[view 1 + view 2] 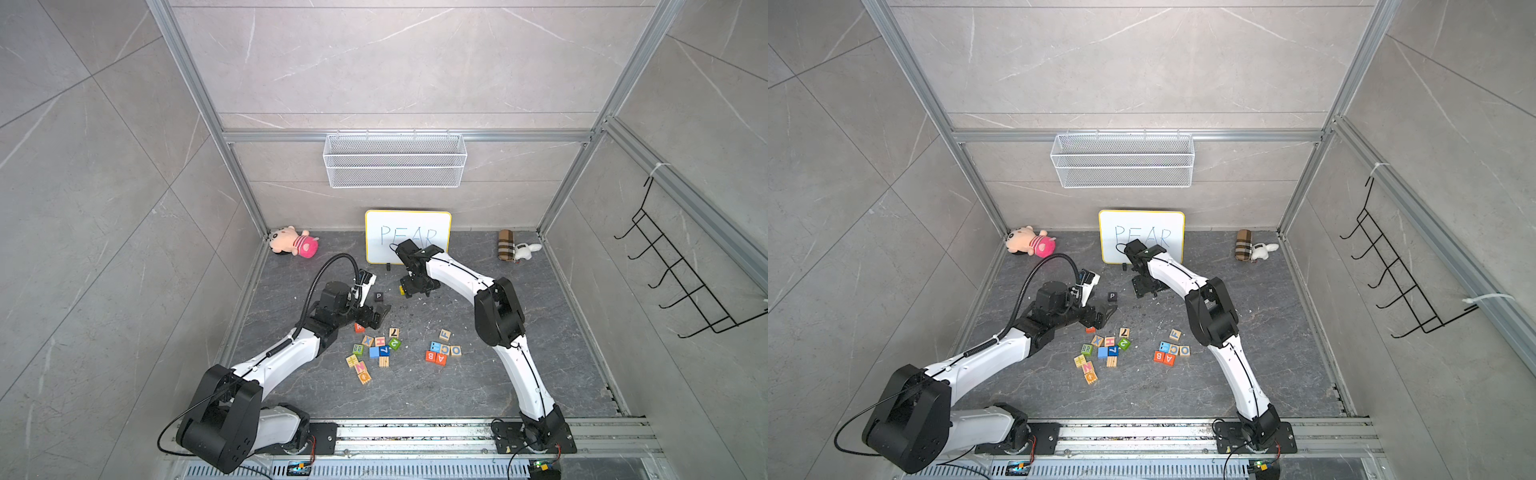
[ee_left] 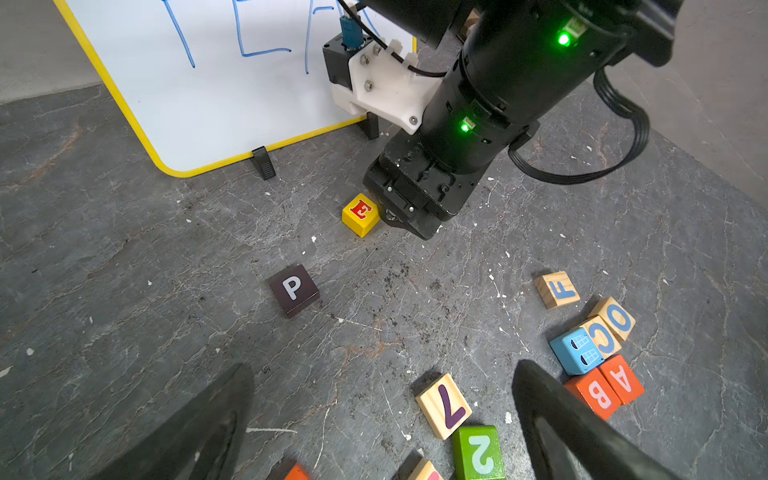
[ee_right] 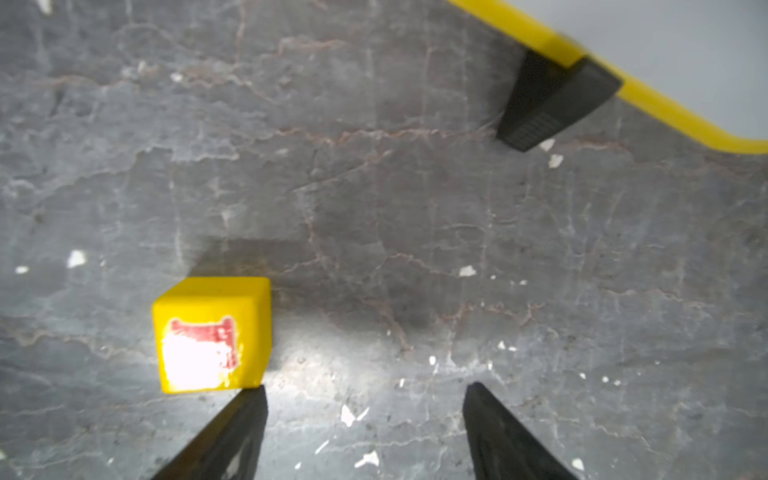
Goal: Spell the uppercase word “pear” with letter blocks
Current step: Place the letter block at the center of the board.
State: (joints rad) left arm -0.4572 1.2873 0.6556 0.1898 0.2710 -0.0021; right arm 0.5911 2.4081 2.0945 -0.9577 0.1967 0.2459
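Right gripper [image 3: 365,386], jaws standing apart and empty, is hovering low beside the yellow E block [image 3: 212,332], which is resting before the whiteboard [image 2: 208,104] near the black P block [image 2: 294,289], one fingertip just beside it and likely risking knocking it askew.

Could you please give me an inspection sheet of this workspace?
Surface: dark stone-look tabletop with white specks.
Job's things: P block and E block apart, near the whiteboard; A block touches the B block; R block, letter barely legible, half hidden by left arm.
Clutter: other cubes in two clusters; pink plush, white plush.
Grippers: left gripper open, empty; right gripper open, E block just outside its jaws.
Cables: black hose arches over left arm.
Surroundings: mesh basket, wire hook rack on walls.
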